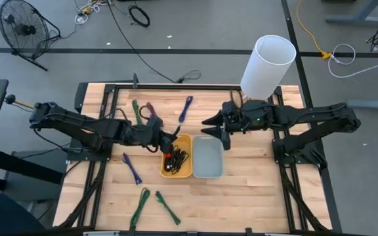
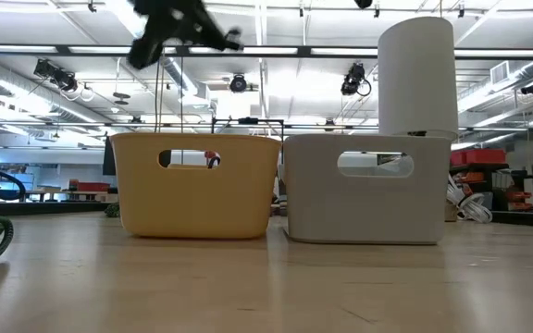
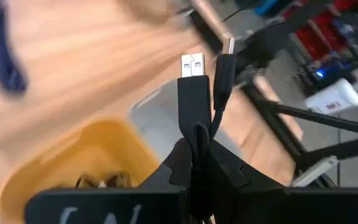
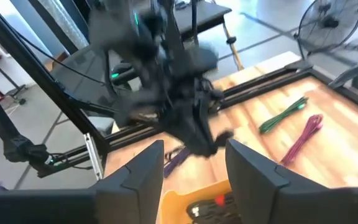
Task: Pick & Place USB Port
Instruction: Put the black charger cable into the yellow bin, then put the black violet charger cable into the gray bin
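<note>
Item: black USB cable (image 3: 194, 93). We find it pinched in the left gripper (image 1: 166, 142), fingers closed on the folded cord, with two metal plugs standing clear above the fingertips in the left wrist view. In the high view the gripper sits just left of centre, at the upper left edge of the yellow bin (image 1: 184, 172).

Item: yellow bin. We count several dark cables already lying in it. It stands touching, or very nearly touching, the grey bin (image 1: 207, 172) on its right; in the low view the two stand side by side at mid-frame.

Item: right gripper (image 1: 216, 129). We see it waiting above the upper edge of the grey bin, fingers spread apart and holding nothing. A white cylinder (image 1: 268, 64) stands behind it, upper right of centre.

Item: loose cables on the table (image 1: 254, 196). We note a purple cable (image 1: 186, 107) at upper centre, a blue cable (image 1: 132, 169) left of the bins, and green cables (image 1: 155, 205) at lower left.

Handling note: we judge the step in hand to be carrying the cable over the yellow bin. We would bring the plugs well inside the rim before loosening the fingers, keep the dangling cord off the wall, and release low so nothing spills toward the grey bin.
</note>
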Action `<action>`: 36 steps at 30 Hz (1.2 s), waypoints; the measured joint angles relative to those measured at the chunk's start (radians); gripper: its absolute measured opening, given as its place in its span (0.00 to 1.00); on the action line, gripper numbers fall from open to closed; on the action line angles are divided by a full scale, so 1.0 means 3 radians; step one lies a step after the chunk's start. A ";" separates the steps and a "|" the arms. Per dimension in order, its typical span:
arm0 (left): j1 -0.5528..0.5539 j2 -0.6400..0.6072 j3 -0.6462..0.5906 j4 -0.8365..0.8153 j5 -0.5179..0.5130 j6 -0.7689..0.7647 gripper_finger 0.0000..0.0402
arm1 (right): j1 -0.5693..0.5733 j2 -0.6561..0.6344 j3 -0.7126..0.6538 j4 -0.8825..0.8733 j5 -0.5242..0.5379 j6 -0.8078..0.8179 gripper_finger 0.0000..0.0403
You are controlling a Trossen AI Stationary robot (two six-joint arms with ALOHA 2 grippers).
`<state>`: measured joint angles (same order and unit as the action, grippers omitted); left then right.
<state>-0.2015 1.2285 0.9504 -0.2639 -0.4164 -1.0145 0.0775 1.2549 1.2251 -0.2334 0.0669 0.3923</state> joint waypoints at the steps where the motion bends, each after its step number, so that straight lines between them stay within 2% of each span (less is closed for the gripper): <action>1: -0.0021 0.0000 -0.0083 0.0013 -0.0013 -0.0154 0.07 | -0.0012 -0.0035 0.0000 -0.0017 -0.0001 -0.0033 0.42; 11: -0.0240 0.0008 -0.0788 0.0497 -0.0288 -0.1570 0.07 | -0.0054 -0.0153 0.0000 -0.0229 0.0192 -0.0374 0.41; 20: -0.0319 0.0394 -0.0800 0.0581 -0.0300 -0.2027 0.07 | -0.0152 -0.0151 0.0001 -0.0350 0.0167 -0.0477 0.40; 26: -0.0292 0.0679 -0.0800 0.0844 -0.0224 -0.2201 0.07 | -0.0155 -0.0150 0.0000 -0.0362 0.0154 -0.0488 0.40; 36: -0.0246 0.0741 -0.0795 0.0931 -0.0185 -0.2153 0.36 | -0.0155 -0.0150 0.0000 -0.0353 0.0151 -0.0480 0.40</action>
<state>-0.2751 1.4509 0.7120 0.0153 -0.4720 -1.6605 0.0311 1.2098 1.2251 -0.3392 0.1123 0.2484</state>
